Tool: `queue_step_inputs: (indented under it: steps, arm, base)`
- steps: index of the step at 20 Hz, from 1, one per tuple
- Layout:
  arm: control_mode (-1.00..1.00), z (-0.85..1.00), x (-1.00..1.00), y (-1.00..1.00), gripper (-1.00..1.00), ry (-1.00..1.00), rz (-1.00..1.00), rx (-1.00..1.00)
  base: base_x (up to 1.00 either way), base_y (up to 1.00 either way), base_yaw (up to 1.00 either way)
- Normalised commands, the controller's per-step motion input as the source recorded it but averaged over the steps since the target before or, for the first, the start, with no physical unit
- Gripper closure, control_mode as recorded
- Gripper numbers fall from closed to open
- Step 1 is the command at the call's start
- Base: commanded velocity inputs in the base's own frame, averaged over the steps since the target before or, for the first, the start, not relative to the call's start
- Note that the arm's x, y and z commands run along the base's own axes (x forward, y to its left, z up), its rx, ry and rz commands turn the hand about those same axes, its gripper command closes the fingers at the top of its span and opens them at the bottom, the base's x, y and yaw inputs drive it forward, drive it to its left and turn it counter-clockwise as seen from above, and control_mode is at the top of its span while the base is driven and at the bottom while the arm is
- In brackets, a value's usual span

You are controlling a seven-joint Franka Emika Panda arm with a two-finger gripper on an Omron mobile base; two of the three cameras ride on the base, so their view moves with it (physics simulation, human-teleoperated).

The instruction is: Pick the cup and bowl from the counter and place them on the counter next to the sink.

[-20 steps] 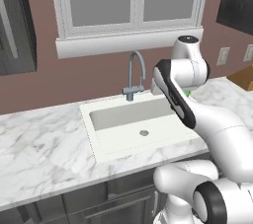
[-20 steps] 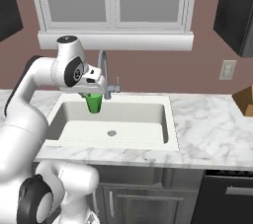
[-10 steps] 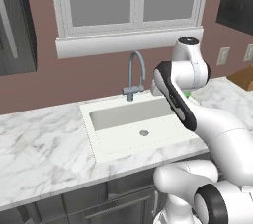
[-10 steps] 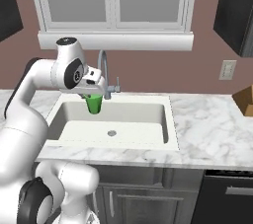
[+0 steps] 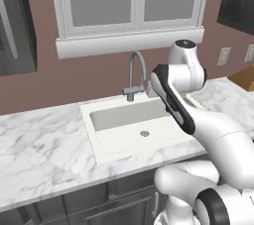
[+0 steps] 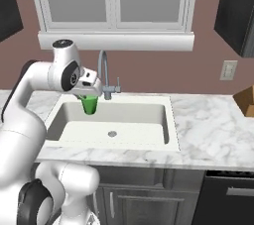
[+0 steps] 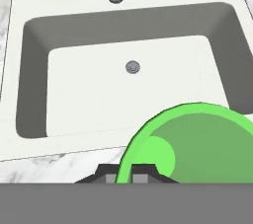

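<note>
Holding a green cup (image 6: 90,104) by its rim, tool (image 6: 88,96) clamped on it, above the sink (image 6: 113,131) in front of the basin's back wall in the right base view. Seen from the hand camera: cup (image 7: 192,144) open side up, hanging over the near rim of the sink (image 7: 128,70) and the marble tabletop (image 7: 44,166) edge. Curved grey tap (image 6: 105,73) just beside the cup, at the tabletop's back edge.
</note>
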Motion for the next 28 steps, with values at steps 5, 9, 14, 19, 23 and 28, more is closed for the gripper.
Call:
queue_step_inputs:
  steps: [5, 9, 14, 19, 23, 28]
  arm:
    - [-1.0, -0.3, 0.0, 0.61, 1.0, -0.11, 0.11, 0.08]
    - [-1.0, -0.51, 0.01, 0.27, 1.0, -0.14, 0.18, 0.14]
    - [-1.0, -0.2, 0.01, 0.17, 1.0, -0.08, 0.23, 0.07]
    - [-1.0, 0.15, 0.0, 0.41, 1.0, 0.05, 0.17, -0.01]
    - [-1.0, 0.2, 0.0, 0.38, 1.0, 0.1, 0.08, -0.07]
    - [-1.0, 0.02, 0.0, 0.39, 1.0, 0.16, 0.02, -0.11]
  base:
    - [0.0, 0.0, 0.0]
    - [0.0, 0.0, 0.0]
    - [0.0, 0.0, 0.0]
    - [0.0, 0.0, 0.0]
    - [0.0, 0.0, 0.0]
    - [0.0, 0.0, 0.0]
